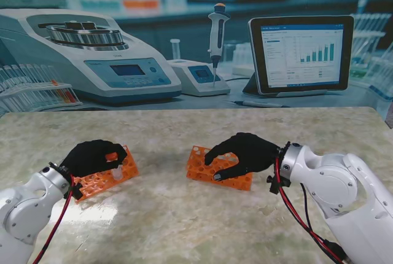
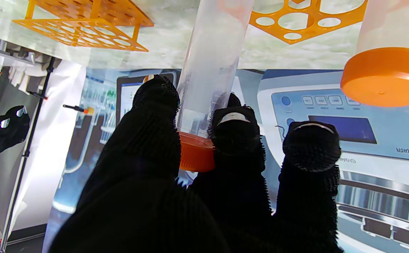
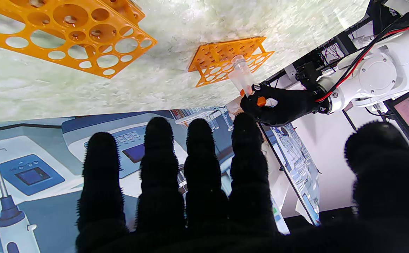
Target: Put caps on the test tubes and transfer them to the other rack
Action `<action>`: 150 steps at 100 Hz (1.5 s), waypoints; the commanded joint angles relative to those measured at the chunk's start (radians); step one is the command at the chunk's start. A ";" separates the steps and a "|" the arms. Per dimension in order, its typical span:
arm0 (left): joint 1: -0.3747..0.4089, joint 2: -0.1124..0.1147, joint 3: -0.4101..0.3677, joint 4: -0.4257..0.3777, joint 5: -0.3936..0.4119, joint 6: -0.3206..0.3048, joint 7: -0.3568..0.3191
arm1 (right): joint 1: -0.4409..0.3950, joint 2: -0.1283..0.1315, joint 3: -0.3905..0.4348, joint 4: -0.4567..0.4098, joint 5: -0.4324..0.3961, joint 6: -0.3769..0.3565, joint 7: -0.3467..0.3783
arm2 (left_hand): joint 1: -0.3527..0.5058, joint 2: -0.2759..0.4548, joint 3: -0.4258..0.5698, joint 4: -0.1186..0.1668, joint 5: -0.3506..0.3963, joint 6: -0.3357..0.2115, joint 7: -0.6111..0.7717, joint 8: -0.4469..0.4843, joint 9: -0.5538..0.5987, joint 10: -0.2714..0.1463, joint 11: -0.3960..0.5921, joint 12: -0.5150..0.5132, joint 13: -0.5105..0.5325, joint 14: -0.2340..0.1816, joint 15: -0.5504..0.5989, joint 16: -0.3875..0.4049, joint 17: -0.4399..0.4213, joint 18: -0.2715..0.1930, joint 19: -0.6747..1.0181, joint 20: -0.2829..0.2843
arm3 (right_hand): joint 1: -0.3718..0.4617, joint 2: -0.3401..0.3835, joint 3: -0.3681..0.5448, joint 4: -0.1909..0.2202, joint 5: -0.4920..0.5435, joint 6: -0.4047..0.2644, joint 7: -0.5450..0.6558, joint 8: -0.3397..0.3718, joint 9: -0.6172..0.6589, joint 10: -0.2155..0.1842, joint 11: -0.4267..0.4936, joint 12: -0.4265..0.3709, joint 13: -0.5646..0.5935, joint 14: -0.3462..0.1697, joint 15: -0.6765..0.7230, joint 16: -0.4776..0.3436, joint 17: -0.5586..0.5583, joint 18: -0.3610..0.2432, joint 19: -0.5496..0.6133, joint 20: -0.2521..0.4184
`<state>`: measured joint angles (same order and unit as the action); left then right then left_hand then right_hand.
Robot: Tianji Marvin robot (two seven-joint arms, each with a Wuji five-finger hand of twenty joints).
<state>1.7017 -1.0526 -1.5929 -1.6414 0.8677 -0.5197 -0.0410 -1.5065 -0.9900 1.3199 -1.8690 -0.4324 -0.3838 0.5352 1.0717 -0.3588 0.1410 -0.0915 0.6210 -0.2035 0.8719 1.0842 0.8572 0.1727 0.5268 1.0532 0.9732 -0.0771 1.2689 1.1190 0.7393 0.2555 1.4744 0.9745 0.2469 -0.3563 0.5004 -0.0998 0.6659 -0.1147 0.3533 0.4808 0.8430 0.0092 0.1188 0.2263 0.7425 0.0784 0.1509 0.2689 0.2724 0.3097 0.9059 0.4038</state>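
Our black-gloved left hand (image 1: 92,157) was closed around a clear plastic test tube with an orange screw cap (image 2: 209,75), holding it over the orange plastic rack on our left (image 1: 105,177). Our black-gloved right hand (image 1: 245,153) hovered over the second orange plastic rack (image 1: 218,170) on the marbled tabletop (image 1: 184,215), fingers spread and holding nothing.

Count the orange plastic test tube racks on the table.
2. One orange plastic rack sits on the left under the left hand; the other lies at centre under the right hand. None seems hidden.
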 commanded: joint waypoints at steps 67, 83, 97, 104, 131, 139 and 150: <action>-0.054 -0.003 0.042 0.067 0.008 0.022 0.048 | -0.003 0.002 -0.001 0.004 0.001 -0.004 0.008 | 0.219 0.214 0.433 0.076 0.180 -0.016 0.311 0.169 0.121 -0.161 0.219 0.053 -0.052 0.004 0.018 0.019 -0.025 0.031 0.002 0.047 | -0.039 0.026 -0.014 -0.012 0.001 -0.018 0.010 -0.011 0.005 -0.035 0.001 0.004 -0.014 -0.002 0.000 0.008 -0.017 0.019 0.011 -0.009; -0.068 -0.002 0.051 0.071 0.004 0.023 0.042 | -0.004 0.002 -0.002 0.004 0.001 -0.004 0.009 | 0.219 0.215 0.433 0.076 0.178 -0.017 0.312 0.168 0.119 -0.162 0.219 0.052 -0.054 0.004 0.014 0.021 -0.027 0.030 -0.001 0.047 | -0.040 0.026 -0.014 -0.012 0.002 -0.018 0.010 -0.010 0.004 -0.035 0.001 0.004 -0.015 -0.002 0.000 0.008 -0.017 0.019 0.012 -0.009; -0.080 -0.001 0.058 0.082 0.002 0.028 0.038 | -0.004 0.002 -0.001 0.005 0.002 -0.003 0.009 | 0.219 0.216 0.432 0.076 0.176 -0.017 0.313 0.166 0.118 -0.161 0.220 0.052 -0.053 0.004 0.013 0.023 -0.030 0.028 -0.004 0.048 | -0.039 0.027 -0.015 -0.012 0.002 -0.020 0.010 -0.011 0.005 -0.035 0.001 0.004 -0.016 -0.002 0.000 0.008 -0.017 0.019 0.012 -0.008; -0.092 -0.001 0.064 0.096 -0.005 0.033 0.032 | -0.005 0.002 0.000 0.004 0.002 -0.003 0.010 | 0.219 0.216 0.432 0.076 0.178 -0.017 0.314 0.166 0.117 -0.162 0.219 0.051 -0.056 0.004 0.011 0.024 -0.031 0.028 -0.005 0.049 | -0.039 0.027 -0.015 -0.012 0.002 -0.018 0.010 -0.010 0.005 -0.035 0.001 0.004 -0.015 -0.002 0.000 0.008 -0.017 0.019 0.012 -0.008; -0.134 0.001 0.087 0.139 -0.014 0.042 0.027 | -0.004 0.001 -0.004 0.007 0.002 -0.003 0.008 | 0.219 0.218 0.432 0.075 0.176 -0.016 0.314 0.164 0.114 -0.160 0.219 0.051 -0.058 0.008 0.010 0.027 -0.035 0.029 -0.004 0.052 | -0.038 0.027 -0.015 -0.012 0.001 -0.018 0.010 -0.011 0.006 -0.034 0.001 0.004 -0.016 0.001 0.000 0.009 -0.017 0.018 0.011 -0.008; -0.146 0.000 0.096 0.151 -0.016 0.046 0.030 | -0.004 0.001 -0.006 0.008 0.003 -0.002 0.008 | 0.219 0.218 0.432 0.075 0.175 -0.016 0.315 0.164 0.114 -0.159 0.220 0.051 -0.059 0.008 0.009 0.027 -0.037 0.030 -0.005 0.053 | -0.038 0.027 -0.016 -0.012 0.003 -0.019 0.011 -0.010 0.006 -0.035 0.001 0.004 -0.016 0.001 0.000 0.009 -0.017 0.019 0.011 -0.008; -0.159 0.000 0.108 0.164 -0.019 0.051 0.034 | -0.003 0.002 -0.006 0.009 0.003 -0.003 0.008 | 0.219 0.218 0.433 0.074 0.175 -0.015 0.316 0.163 0.114 -0.158 0.220 0.050 -0.061 0.011 0.009 0.029 -0.038 0.030 -0.005 0.054 | -0.038 0.026 -0.016 -0.012 0.003 -0.020 0.011 -0.010 0.006 -0.036 0.002 0.004 -0.016 0.001 0.000 0.009 -0.018 0.019 0.011 -0.008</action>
<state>1.5480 -1.0517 -1.4924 -1.4903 0.8484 -0.4756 -0.0045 -1.5048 -0.9888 1.3177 -1.8626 -0.4307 -0.3884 0.5395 1.0717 -0.3588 0.1411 -0.0915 0.6210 -0.2035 0.8718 1.0842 0.8572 0.1797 0.5438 1.0565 0.9596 -0.0619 1.2694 1.1292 0.7033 0.2558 1.4740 0.9757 0.2469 -0.3563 0.5000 -0.0998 0.6659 -0.1147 0.3533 0.4808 0.8430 0.0091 0.1188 0.2263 0.7425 0.0842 0.1425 0.2757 0.2722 0.3098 0.9056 0.4038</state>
